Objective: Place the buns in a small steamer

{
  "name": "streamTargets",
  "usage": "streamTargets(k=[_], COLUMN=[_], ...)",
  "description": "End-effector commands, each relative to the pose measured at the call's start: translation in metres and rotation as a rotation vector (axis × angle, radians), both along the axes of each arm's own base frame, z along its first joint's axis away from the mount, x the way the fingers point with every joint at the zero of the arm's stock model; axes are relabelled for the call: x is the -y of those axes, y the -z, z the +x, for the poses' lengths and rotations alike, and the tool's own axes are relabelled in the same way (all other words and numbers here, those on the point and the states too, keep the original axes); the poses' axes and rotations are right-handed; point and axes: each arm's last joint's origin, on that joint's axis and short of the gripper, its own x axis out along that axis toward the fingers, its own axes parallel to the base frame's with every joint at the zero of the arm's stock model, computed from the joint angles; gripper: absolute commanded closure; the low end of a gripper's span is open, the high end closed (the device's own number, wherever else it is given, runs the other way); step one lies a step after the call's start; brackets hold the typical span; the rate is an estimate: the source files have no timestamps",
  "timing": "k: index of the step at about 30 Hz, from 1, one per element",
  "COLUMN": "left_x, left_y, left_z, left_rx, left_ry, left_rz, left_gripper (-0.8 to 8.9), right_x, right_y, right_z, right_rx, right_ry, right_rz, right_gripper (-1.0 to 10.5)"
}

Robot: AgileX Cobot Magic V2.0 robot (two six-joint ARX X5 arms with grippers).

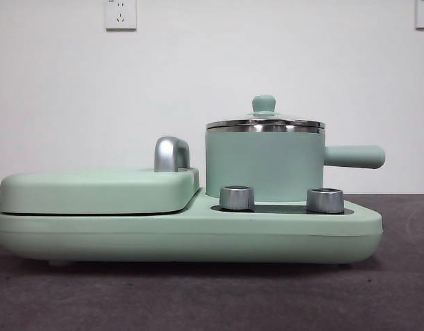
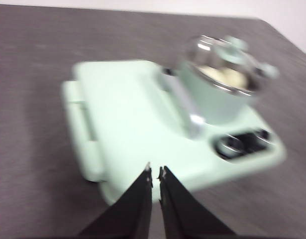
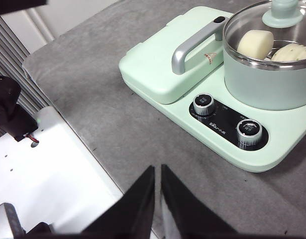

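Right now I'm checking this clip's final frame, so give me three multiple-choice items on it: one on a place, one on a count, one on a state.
1. Where are the buns?
A. On the table
B. Inside the small steamer
C. On the flat griddle lid

2. How many steel knobs are on the front of the appliance base?
A. One
B. Two
C. Four

3. What is the state of the steamer's glass lid?
A. On the pot
B. Lying on the table
C. Held by a gripper

Answers:
1. B, the right wrist view shows both pale buns through the glass, inside the pot.
2. B, two knobs show in the front view and the right wrist view.
3. A, the lid with its green knob sits on the steel rim; the left gripper and right gripper are shut and hold nothing.
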Motion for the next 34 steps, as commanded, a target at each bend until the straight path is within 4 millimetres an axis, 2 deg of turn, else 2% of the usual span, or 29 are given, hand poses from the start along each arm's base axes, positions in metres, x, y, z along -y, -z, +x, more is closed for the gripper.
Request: streamTargets(k=[1,7,11,14,24,34], left_x=[-0.005,-0.021,-0.028,-0.030,-0.028,-0.027], left_y=[0.016,0.075,0.114,0.134,0.162,0.164], left_z=[0.009,0.024,0.025,0.026,0.033,0.035], left_rx=[0.111,0.258,0.255,0.245,0.228,0.280], left_ry=[-0.083,-0.323,-0.414,-0.432,-0.387,-0.345], left_rz=[0.082,0.084,0.089,0.086,0.092,0.164], left_gripper=[7.85,7.85,7.86,7.86,7.86,7.86], right_x=[0.000,0.000,0.000,0.000,0.000,0.000], right_y=[-0.004,-0.004,-0.004,-0.004,-0.004,-0.004], right_z=[-0.001,-0.001,-0.001,-0.001,-0.001,-0.001], right_rx=[0.027,0.027,0.027,0.027,0.027,0.027], right_ry=[-0.010,-0.010,-0.010,-0.010,-0.010,-0.010], right_rz=[0.005,0.005,0.005,0.005,0.005,0.005], right_gripper=[9.3,9.3,9.3,9.3,9.3,9.3])
